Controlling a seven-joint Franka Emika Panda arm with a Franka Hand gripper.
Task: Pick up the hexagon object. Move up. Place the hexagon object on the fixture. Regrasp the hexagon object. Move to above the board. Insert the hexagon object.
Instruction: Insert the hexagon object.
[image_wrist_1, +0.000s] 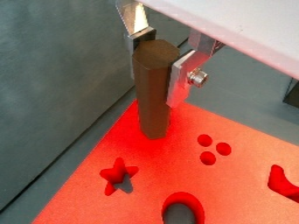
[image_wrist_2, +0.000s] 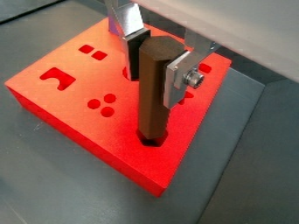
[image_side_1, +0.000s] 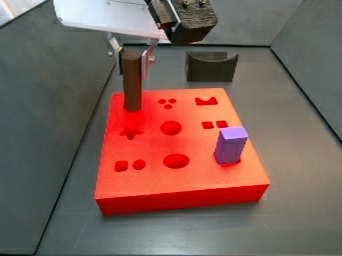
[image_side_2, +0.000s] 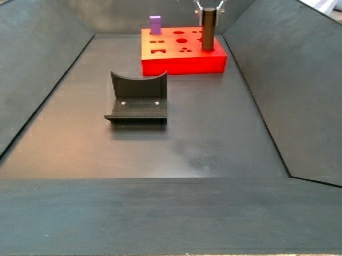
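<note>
The pincer (image_wrist_2: 158, 63) is clenched on the top of the hexagon object (image_wrist_2: 152, 96), which stands upright with its lower end at the surface of the board (image_wrist_2: 70, 105), close to a corner. In a side view the brown peg (image_side_1: 131, 82) is at the upper left of the red slab (image_side_1: 201, 185), and a purple block (image_side_1: 231, 144) stands near the right edge. The fixture (image_side_1: 210, 67) stands behind the board on the desk (image_side_1: 47, 150).
</note>
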